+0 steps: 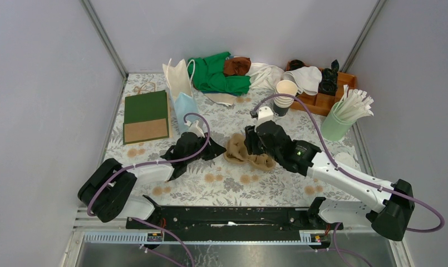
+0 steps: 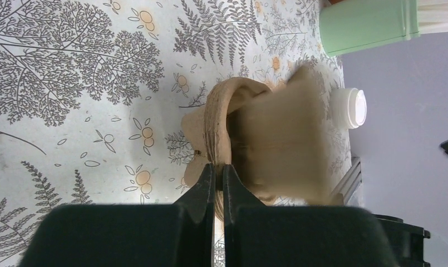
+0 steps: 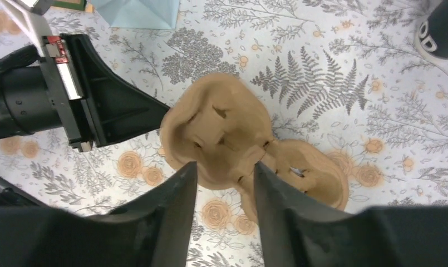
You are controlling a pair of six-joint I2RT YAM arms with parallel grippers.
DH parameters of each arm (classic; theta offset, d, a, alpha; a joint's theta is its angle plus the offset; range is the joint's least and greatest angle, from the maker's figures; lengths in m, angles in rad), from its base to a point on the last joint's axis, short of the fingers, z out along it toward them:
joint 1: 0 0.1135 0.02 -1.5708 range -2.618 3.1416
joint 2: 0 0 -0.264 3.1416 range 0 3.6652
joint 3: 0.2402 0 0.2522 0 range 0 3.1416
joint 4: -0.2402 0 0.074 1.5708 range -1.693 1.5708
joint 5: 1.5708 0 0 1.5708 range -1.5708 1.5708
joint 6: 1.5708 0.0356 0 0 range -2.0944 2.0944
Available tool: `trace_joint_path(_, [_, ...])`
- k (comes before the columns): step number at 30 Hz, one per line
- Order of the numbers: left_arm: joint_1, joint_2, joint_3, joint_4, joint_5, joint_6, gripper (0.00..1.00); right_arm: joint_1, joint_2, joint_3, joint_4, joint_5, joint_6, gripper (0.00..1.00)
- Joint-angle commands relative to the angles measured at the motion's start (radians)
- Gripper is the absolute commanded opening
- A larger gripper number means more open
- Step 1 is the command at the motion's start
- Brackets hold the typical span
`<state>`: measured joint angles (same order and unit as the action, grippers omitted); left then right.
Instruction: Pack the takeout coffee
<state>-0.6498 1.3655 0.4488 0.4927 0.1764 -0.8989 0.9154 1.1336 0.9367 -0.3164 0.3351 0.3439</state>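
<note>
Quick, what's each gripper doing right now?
Left gripper: closed, pinching the pulp tray at its rim.
Right gripper: open, holding nothing.

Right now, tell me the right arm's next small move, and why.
Probably keep the right end effector at the cup tray and work on it there. Its jaws stand open over the tray, holding nothing; the left end effector pinches the tray's rim.

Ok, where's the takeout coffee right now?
In the top view, no filled takeout coffee is in sight; only the stack of empty cups stands just beyond the right end effector.
</note>
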Motion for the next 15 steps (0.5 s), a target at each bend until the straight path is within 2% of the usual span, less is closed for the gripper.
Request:
trace_joint_path(1, [0.003, 0.015, -0.014, 0.011, -0.021, 0.044, 0.00, 0.000, 0.014, 0.056, 0.020, -0.083, -0.012, 0.68])
trace_joint_path(2, [0.003, 0.016, -0.015, 0.013, -0.019, 0.043, 0.00, 0.000, 0.015, 0.055, 0.025, -0.104, -0.013, 0.77])
trace_joint_path(4, [0.003, 0.017, -0.015, 0.014, -0.018, 0.044, 0.00, 0.000, 0.017, 0.053, 0.020, -0.112, -0.003, 0.79])
trace_joint_path(9, [0.003, 0.011, -0.021, 0.016, -0.017, 0.043, 0.00, -0.024, 0.089, 0.091, -0.134, 0.081, 0.128, 0.69])
trace_joint_path(11, [0.003, 0.007, -0.025, 0.019, -0.017, 0.042, 0.00, -0.061, 0.137, 0.088, -0.177, 0.083, 0.194, 0.75])
trace_joint_path(13, [0.003, 0.003, -0.027, 0.020, -0.016, 0.043, 0.00, -0.102, 0.179, 0.073, -0.179, 0.033, 0.248, 0.86])
trace_joint_path(15, [0.003, 0.000, -0.030, 0.017, -0.016, 0.044, 0.00, -0.121, 0.211, 0.055, -0.154, -0.007, 0.291, 0.88])
